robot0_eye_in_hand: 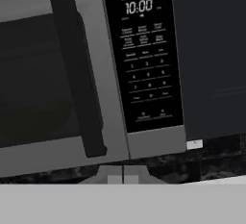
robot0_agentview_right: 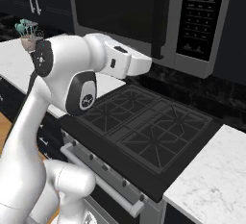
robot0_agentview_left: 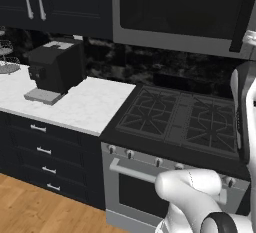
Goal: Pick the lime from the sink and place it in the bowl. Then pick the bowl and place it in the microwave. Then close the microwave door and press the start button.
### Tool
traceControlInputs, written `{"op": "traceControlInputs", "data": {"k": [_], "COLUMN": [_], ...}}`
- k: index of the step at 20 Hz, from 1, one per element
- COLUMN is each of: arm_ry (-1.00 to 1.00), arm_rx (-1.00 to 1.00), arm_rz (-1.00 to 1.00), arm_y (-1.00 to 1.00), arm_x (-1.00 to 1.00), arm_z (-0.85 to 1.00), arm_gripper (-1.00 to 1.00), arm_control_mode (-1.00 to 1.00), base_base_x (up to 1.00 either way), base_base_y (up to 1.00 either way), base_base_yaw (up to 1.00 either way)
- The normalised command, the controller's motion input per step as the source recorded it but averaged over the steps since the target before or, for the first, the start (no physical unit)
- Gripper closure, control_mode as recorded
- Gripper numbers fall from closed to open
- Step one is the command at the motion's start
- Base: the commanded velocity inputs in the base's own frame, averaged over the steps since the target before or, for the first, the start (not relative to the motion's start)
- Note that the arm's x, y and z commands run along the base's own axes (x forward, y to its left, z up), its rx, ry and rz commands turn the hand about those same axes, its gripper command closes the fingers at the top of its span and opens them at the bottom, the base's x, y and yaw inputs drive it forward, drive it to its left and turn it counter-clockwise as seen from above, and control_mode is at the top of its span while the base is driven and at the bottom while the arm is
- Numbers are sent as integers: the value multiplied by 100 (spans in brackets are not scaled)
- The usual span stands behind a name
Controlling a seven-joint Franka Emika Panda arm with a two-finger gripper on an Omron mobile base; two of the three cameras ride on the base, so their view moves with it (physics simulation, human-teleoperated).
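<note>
Arm raised in front of the closed microwave (robot0_agentview_right: 144, 16), above the stove.

The microwave door (robot0_eye_in_hand: 38, 79) sits flush and shut, its dark glass window filling the left of the hand view with a thick black vertical handle (robot0_eye_in_hand: 77, 74) at its right edge. Just right of the handle is the black control panel (robot0_eye_in_hand: 144, 57), whose clock reads 10:00 above rows of small buttons. In the right base view the white arm (robot0_agentview_right: 72, 74) reaches up toward the microwave over the black gas cooktop (robot0_agentview_right: 144, 131), and marble countertop (robot0_agentview_right: 211, 180) lies to the right. In the left base view a black coffee machine (robot0_agentview_left: 55, 69) stands on the white counter (robot0_agentview_left: 90, 107) left of the cooktop. Whether the gripper's fingers are apart or together cannot be told from these pictures.
</note>
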Motion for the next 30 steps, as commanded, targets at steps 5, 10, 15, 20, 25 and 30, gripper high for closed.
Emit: {"op": "traceControlInputs", "data": {"k": [5,10,15,20,25,30], "arm_ry": [-31,-32,1,8,8,15], "arm_rx": [5,1,0,0,0,0], "arm_rz": [0,0,0,0,0,0], "arm_y": [-23,-14,-22,-34,-39,-23], "arm_x": [0,0,0,6,5,3], "arm_z": [2,-3,-11,-1,0,-2], "arm_gripper": [100,100,100,100,100,100], "arm_control_mode": [-100,-100,-100,-100,-100,-100], "base_base_x": [0,0,0,0,0,0], "base_base_y": [0,0,0,0,0,0], "base_base_yaw": [0,0,0,0,0,0]}}
